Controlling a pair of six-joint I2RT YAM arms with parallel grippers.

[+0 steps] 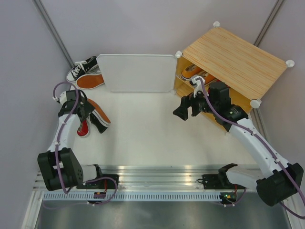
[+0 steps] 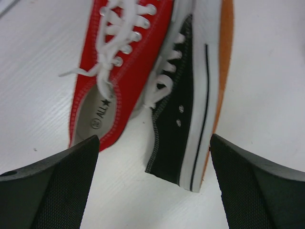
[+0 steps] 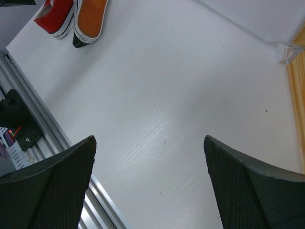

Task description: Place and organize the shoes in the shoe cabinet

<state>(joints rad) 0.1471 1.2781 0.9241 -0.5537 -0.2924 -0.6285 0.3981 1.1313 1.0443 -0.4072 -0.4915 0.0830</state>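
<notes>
My left gripper (image 1: 90, 119) is open and empty, hovering over the heels of two shoes at the left of the table. In the left wrist view (image 2: 155, 191) a red sneaker (image 2: 119, 62) stands upright. A black sneaker (image 2: 183, 105) lies on its side against it, its orange sole facing right. Its heel is between my fingers but untouched. Both show from above: the red sneaker (image 1: 83, 128) and the black one (image 1: 99, 112). The shoe cabinet (image 1: 236, 59) stands at the back right with orange shoes (image 1: 193, 71) inside. My right gripper (image 1: 186, 107) is open and empty in front of it.
The cabinet's frosted door panel (image 1: 138, 72) is swung open to the left along the back. Two more shoes, a black one (image 1: 82, 68) and one showing its orange sole (image 1: 90, 81), lie behind it at the back left. A metal rail (image 1: 157, 176) runs along the near edge.
</notes>
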